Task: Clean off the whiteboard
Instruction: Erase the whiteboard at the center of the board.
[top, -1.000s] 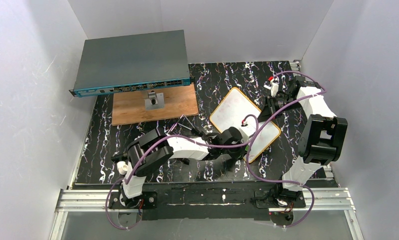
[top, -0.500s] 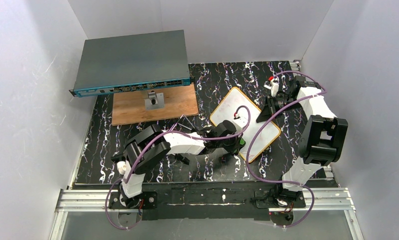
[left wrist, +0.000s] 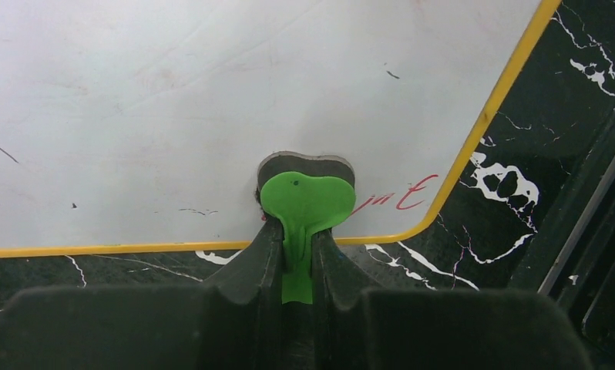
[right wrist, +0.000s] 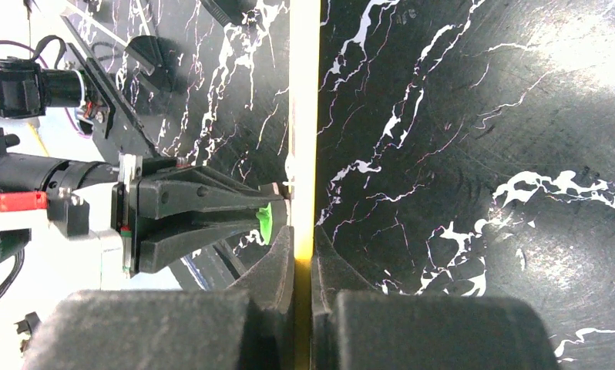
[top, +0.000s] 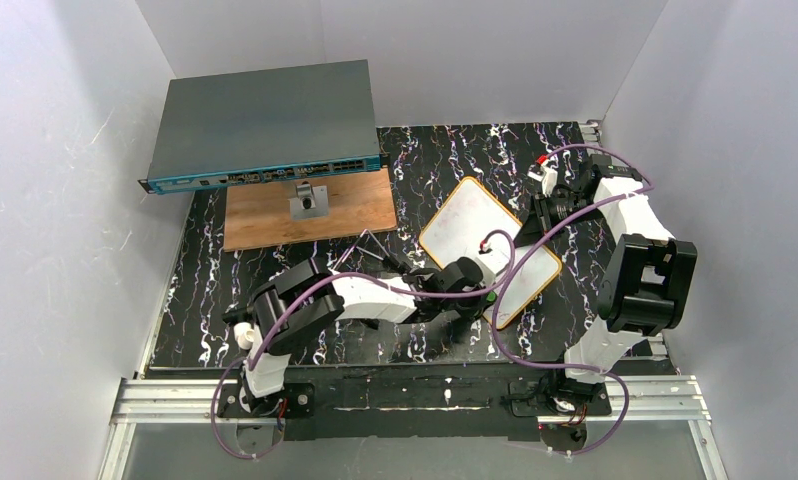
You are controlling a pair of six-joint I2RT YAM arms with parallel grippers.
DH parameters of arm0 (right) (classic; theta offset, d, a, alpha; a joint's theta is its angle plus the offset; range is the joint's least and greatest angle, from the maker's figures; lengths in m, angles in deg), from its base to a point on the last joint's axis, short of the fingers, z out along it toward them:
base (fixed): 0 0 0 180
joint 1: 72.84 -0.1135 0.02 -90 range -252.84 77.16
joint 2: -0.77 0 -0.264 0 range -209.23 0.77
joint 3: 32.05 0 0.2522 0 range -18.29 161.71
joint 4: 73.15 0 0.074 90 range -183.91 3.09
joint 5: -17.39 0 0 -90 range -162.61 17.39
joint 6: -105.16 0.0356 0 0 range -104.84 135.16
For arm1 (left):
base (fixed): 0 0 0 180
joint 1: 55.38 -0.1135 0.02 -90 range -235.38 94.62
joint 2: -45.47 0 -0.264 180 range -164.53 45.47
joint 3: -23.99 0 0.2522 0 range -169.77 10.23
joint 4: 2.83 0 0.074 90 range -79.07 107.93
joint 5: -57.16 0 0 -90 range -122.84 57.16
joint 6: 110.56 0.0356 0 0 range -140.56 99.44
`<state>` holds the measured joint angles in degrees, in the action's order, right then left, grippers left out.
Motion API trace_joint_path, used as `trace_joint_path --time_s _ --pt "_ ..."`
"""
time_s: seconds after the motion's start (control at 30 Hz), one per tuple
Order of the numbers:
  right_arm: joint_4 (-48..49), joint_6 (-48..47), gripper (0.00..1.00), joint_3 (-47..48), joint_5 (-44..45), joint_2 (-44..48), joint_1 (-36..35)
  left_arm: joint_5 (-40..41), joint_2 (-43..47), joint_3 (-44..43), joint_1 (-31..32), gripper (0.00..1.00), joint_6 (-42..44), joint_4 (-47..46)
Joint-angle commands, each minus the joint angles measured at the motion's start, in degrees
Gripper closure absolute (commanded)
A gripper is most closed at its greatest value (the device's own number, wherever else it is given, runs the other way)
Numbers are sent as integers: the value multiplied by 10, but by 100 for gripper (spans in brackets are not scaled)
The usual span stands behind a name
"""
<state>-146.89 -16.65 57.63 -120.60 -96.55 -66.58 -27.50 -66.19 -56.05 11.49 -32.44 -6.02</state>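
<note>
The whiteboard [top: 475,222] is held tilted cornerwise over the desk [top: 445,160], right of centre and well apart from the wooden board [top: 260,218]. The left gripper [left wrist: 297,235], clamped tight on a green eraser [left wrist: 307,202], presses it just inside the near rim, beside red marks [left wrist: 403,197]. The right gripper [right wrist: 303,258] pinches the board's right rim, with black desk on both sides.

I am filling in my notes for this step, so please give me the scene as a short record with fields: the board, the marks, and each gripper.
whiteboard: held tilted over the black marbled table, mostly clean
marks left: red writing by one corner, beside the eraser
left gripper: shut on green eraser, pressed on the board
right gripper: shut on the whiteboard's edge
</note>
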Motion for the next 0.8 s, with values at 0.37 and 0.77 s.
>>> trace_joint_path --time_s 0.37,0.77 --pt "21 -14 99 -12 -43 25 -12 15 21 2 -4 100 -7 17" --pt "23 -6 99 -12 -55 29 -12 55 -20 -10 3 100 -50 38"
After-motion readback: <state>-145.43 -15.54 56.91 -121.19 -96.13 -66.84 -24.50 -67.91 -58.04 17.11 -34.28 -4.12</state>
